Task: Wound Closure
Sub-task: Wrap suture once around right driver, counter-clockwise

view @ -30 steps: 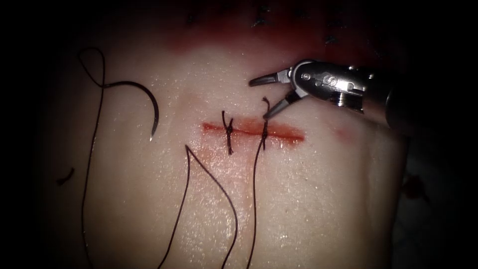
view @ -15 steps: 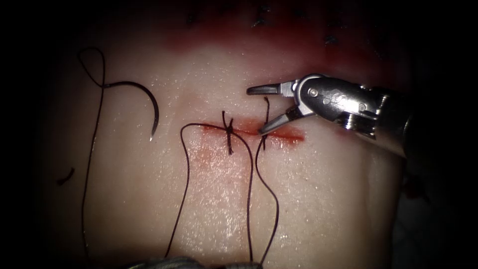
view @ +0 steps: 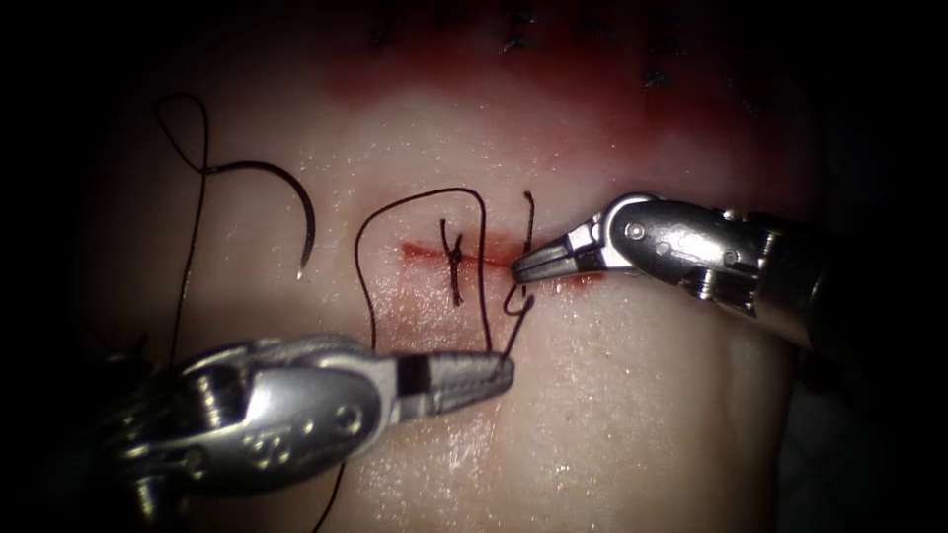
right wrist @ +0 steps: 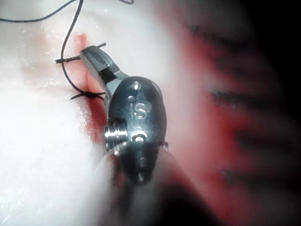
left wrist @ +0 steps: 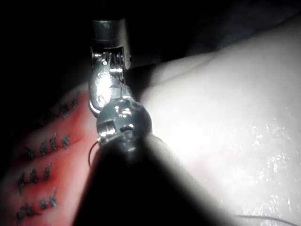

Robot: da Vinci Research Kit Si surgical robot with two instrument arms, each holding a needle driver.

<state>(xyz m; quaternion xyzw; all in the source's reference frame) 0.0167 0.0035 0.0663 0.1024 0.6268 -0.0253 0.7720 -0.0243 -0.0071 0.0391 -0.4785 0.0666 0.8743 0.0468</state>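
Left of the cut [view: 499,259] the needle [view: 286,202] lies free on the tissue [view: 632,395]. Below it, left tool [view: 502,373] grips thread [view: 420,197]; right tool [view: 520,267] jaws closed but empty over the cut.

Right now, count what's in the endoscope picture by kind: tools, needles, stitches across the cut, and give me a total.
Tools: 2, the left tool and the right tool
Needles: 1, the curved needle, lying free on the tissue left of the cut
Knotted stitches: 2, and
Total: 5
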